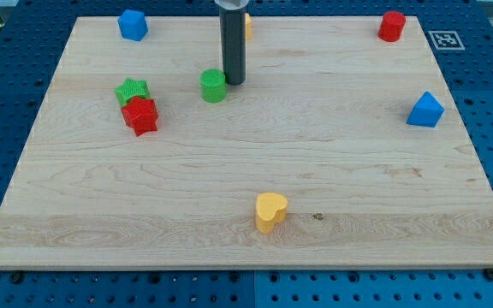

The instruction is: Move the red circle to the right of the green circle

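Observation:
The red circle (392, 26) stands near the board's top right corner. The green circle (214, 85) stands left of the board's centre, in the upper half. My tip (234, 82) is the lower end of the dark rod; it rests on the board just to the right of the green circle, close to or touching it. The red circle is far to the right of my tip.
A green star (132, 90) and a red star (140, 115) touch at the left. A blue block (133, 25) is at the top left, a blue block (425, 110) at the right, a yellow heart (270, 211) at the bottom centre. A yellow block (248, 26) shows partly behind the rod. The wooden board (246, 171) lies on a blue pegboard.

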`<state>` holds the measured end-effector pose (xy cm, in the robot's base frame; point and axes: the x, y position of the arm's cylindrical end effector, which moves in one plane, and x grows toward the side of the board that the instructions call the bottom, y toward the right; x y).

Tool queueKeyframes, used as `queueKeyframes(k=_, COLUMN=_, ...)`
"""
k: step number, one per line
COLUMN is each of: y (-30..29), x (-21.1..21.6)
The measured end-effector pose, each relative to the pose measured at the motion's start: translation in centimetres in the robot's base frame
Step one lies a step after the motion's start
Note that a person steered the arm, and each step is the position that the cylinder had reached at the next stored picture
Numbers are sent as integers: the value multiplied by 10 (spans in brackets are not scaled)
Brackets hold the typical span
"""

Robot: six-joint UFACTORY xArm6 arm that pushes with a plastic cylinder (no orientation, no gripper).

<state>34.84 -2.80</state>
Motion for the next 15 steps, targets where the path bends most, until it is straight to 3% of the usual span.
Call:
queueKeyframes(k=2, y=-83, x=9)
queueKeyframes(k=3, y=-97, x=9)
queueKeyframes(k=5, y=64, x=-35)
queueKeyframes(k=7, y=189, x=-19)
queueKeyframes(k=9, y=190, x=-14)
queueKeyframes(k=10, y=231, x=-7)
queueKeyframes(k=11, y=318, x=-11)
queueKeyframes(k=12, y=348, x=-42)
queueKeyframes(k=14, y=324, x=-126)
queueKeyframes(k=15, y=317, x=-126)
